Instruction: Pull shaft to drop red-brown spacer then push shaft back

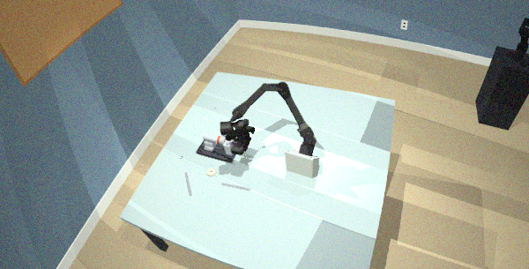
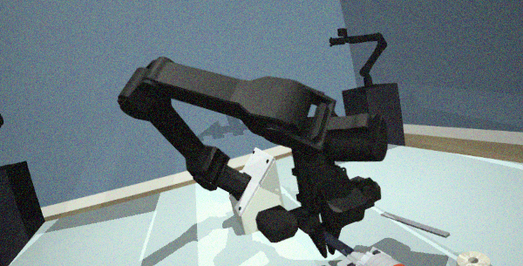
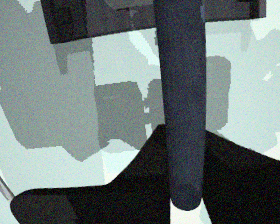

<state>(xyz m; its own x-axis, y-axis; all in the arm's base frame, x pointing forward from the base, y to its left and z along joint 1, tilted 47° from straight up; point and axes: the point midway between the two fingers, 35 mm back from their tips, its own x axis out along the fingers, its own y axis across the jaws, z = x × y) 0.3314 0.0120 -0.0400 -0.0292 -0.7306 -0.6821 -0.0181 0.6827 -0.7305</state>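
My gripper [image 2: 328, 247] [image 3: 172, 129] is shut on the dark blue shaft [image 2: 342, 245] [image 3: 183, 75], near its free end. In the wrist view the shaft runs up from between the fingers over the dark base plate [image 3: 123, 25] [image 1: 204, 152]. In the top view a red-orange spacer [image 1: 219, 139] shows up on the assembly, between a pale cylindrical part [image 1: 209, 138] at the left and the gripper. I cannot tell its exact seat on the shaft. The other spacers and the shaft's far end are hidden by the gripper or cut off by the frame.
A cream ring [image 1: 208, 173] [image 2: 465, 260] lies on the table in front of the base plate. Two thin grey strips lie on the table, one to the left [image 1: 188, 183] and one to the right [image 1: 235, 186] [image 2: 414, 224]. The arm's pale mounting block [image 1: 301, 165] [image 2: 257, 198] stands right of the assembly.
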